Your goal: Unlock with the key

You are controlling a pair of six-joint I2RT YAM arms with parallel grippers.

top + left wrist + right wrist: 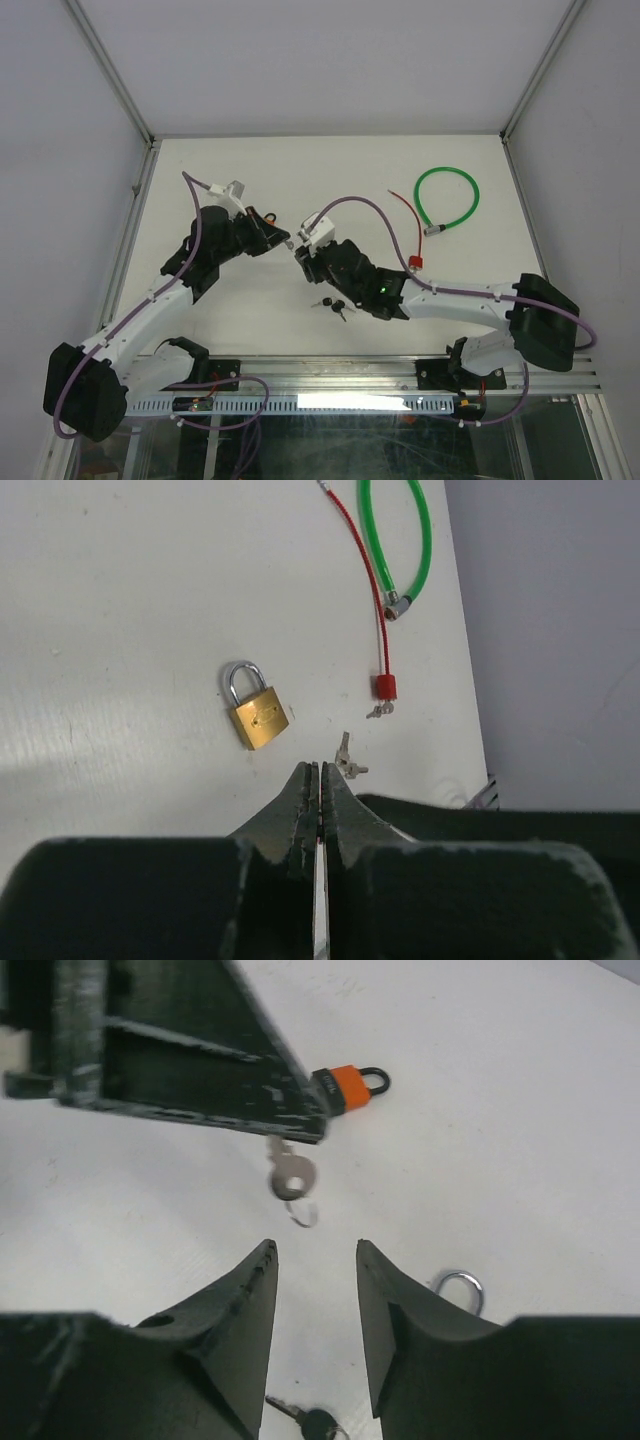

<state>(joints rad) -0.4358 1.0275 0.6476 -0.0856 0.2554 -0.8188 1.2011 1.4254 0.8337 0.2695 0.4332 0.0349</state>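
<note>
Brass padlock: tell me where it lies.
Left wrist view: the brass padlock lies on the table, ahead of the left pincer, left of the red cable lock and small keys.

The scene was lit brightly and evenly from above, and the white table (330, 180) was rendered slightly washed out in the top view, with only faint, soft shadows cast beneath the arms. An overexposed strip of glare was recorded on the metal rail (350, 402) at the near edge. In the left wrist view the brass padlock (258, 715) was shown sharp, while the left gripper (318, 770), close to the lens, was softened and dark. In the right wrist view the key (288, 1175) was smeared and out of focus.
</note>
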